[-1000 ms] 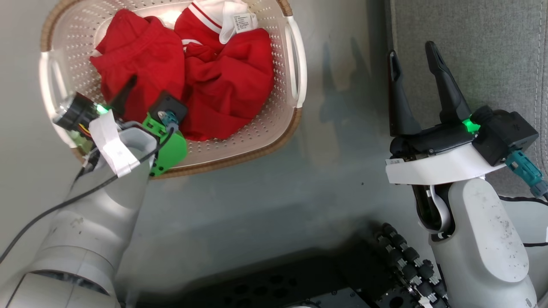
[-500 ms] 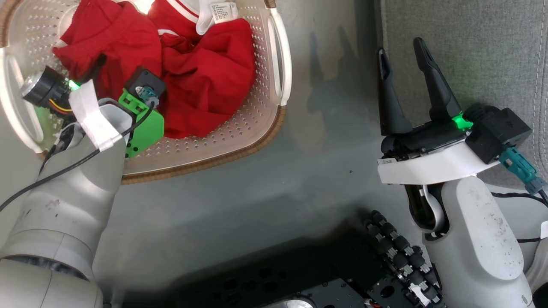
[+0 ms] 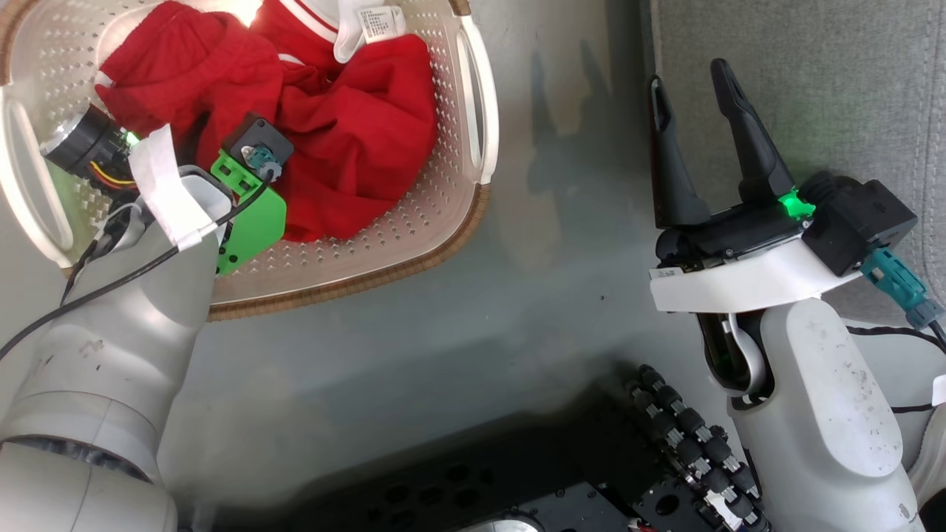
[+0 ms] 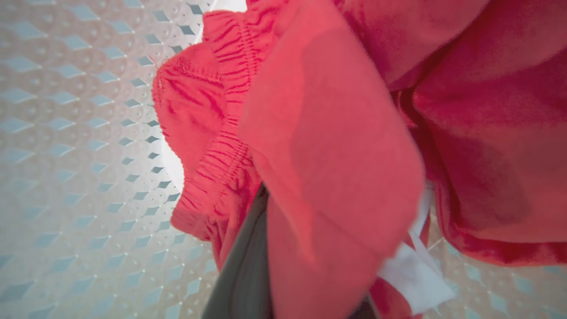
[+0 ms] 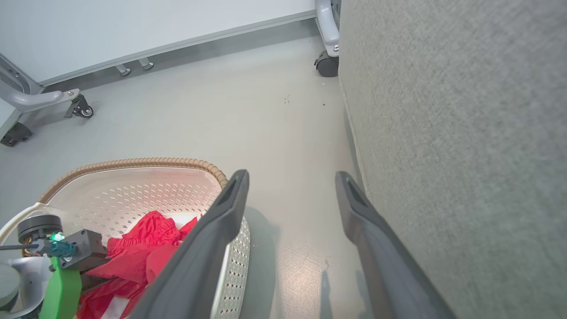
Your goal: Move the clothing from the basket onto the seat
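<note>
Basket [image 3: 355, 284] of red clothing [image 3: 355, 125] on a grey floor [image 3: 443, 355], with the robot's left gripper [image 3: 198, 151] sunk into it from the near rim. The basket is cream-white, with rows of small holes and a brown woven-look rim. It holds two bright red garments, crumpled together and covering most of its bottom.

One garment lies right under the left gripper and beyond its fingers, and its gathered elastic waistband [image 4: 221, 110] shows in the left wrist view. The other lies to that gripper's right, with white trim and a white label [image 3: 373, 22] at the end farthest from the hand.

In the left wrist view a thick fold of red cloth lies across the gripper. It drapes over one dark finger [image 4: 241, 274] and hides most of the other. The fingers stand close together, closed on that fold. A small white tag [image 4: 407, 274] hangs just to the right of the fold, and the basket's perforated wall is on the gripper's left.

The right gripper [image 3: 689, 81] hovers well apart from the basket, its two long fingers spread wide with nothing between them. The basket is to its left, and the seat [image 3: 813, 89], a broad light grey fabric cushion, is just to its right. Beyond its fingertips the floor runs to a wheel [image 5: 328, 66] at the seat's far corner.
</note>
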Controlling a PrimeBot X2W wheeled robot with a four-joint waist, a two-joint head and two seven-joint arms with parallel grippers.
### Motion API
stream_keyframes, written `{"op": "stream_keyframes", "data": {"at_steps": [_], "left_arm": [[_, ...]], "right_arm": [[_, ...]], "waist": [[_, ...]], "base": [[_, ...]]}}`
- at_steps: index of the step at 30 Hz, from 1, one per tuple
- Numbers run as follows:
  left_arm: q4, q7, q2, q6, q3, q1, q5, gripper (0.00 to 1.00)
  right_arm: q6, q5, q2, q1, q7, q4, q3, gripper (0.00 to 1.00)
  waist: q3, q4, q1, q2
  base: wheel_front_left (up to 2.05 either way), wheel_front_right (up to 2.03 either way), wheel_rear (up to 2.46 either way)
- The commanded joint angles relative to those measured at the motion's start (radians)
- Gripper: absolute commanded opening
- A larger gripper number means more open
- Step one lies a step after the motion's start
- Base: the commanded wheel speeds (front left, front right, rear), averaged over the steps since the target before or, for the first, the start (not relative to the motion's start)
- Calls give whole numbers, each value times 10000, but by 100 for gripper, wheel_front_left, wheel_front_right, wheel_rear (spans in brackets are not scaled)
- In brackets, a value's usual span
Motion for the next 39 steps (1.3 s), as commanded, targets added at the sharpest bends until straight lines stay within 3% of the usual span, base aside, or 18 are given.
{"op": "stream_keyframes", "data": {"at_steps": [1, 15, 19, 27, 39], "left_arm": [[-2, -91, 13, 1, 20, 128, -187, 0], [-61, -1940, -681, 386, 822, 1646, -1569, 0], [-431, -2145, -815, 258, 1063, 2261, -2071, 0], [-3436, -2131, -501, 388, 1800, 4015, -2993, 0], [-7123, -2134, -387, 260, 3250, 6536, -3903, 0]], "right_arm": [[1, 64, -13, -123, -32, 27, -40, 100], [1, -236, -47, 490, -32, 626, -154, 100], [1, -179, -186, 867, -32, 873, -124, 100], [1, -58, -341, 1822, -32, 1295, -135, 100], [1, 84, -395, 3013, -32, 1635, -105, 100]], "waist": [[-212, 57, 0, -1], [-3075, 684, 0, -1], [-4188, 916, 0, -1], [-6314, 1348, 0, -1], [-8625, 1770, 0, -1]], "base": [[0, 0, 0], [0, 0, 0], [0, 0, 0], [0, 0, 0], [0, 0, 0]]}}
